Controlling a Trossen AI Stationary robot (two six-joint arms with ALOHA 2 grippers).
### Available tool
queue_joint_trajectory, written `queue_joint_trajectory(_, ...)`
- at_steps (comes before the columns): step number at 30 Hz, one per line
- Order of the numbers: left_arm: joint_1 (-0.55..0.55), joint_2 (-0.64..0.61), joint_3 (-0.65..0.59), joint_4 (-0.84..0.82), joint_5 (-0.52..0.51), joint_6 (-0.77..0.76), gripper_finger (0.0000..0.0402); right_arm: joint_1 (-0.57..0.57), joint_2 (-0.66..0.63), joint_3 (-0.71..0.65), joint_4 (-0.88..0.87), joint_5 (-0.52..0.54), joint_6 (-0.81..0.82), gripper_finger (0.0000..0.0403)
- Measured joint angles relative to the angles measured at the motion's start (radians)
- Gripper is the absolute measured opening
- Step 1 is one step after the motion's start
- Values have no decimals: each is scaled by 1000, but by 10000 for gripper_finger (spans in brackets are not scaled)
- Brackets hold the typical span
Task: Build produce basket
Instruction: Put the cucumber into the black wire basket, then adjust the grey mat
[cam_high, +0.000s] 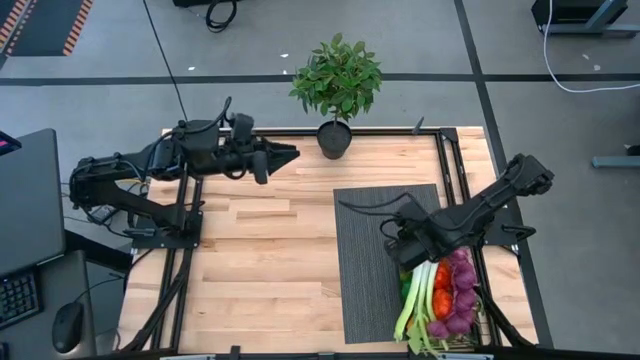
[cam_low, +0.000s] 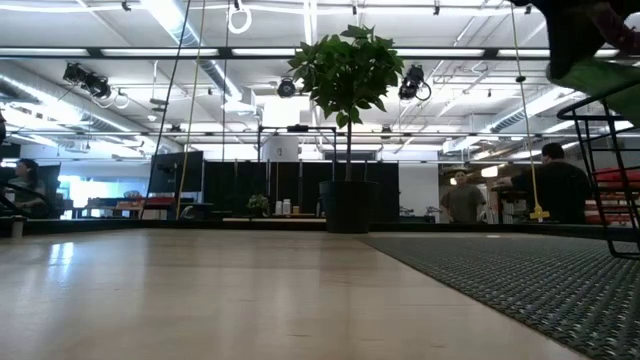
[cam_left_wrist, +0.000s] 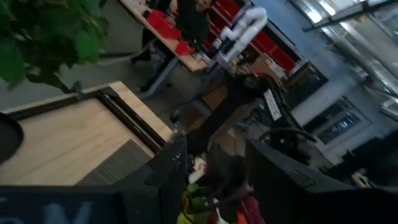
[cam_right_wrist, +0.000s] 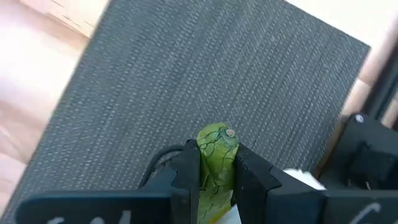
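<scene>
The pale wooden counter (cam_high: 270, 260) carries a dark grey ribbed mat (cam_high: 372, 250) directly beneath the right claw (cam_high: 402, 245). A leafy plant in a black pot (cam_high: 335, 135) stands on the boards just beyond the tip of the left claw (cam_high: 290, 153). The black wire basket (cam_high: 478, 325) of produce (cam_high: 445, 295) sits just in front of the right claw, beside the mat.

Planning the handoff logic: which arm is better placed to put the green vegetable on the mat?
Right. The right gripper is shut on the green vegetable, above the mat beside the basket. The left gripper sits far off, near the potted plant.
</scene>
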Motion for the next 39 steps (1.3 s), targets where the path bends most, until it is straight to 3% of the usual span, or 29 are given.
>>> queue_joint_trajectory(6,-12,0,0,-4,104,35,172,1,26,39,-108,-1,100,78)
queue_joint_trajectory(12,-11,0,0,-10,152,45,172,4,62,44,-48,5,103,78)
queue_joint_trajectory(19,-11,0,0,-11,156,45,172,8,168,44,6,-128,33,84)
queue_joint_trajectory(25,0,-9,0,-7,158,44,172,9,172,45,0,-172,-1,152)
queue_joint_trajectory(32,24,-8,0,4,155,1,172,-14,129,43,-96,-58,-39,257)
queue_joint_trajectory(39,26,-8,0,38,155,-42,172,-53,23,54,-98,54,-138,284)
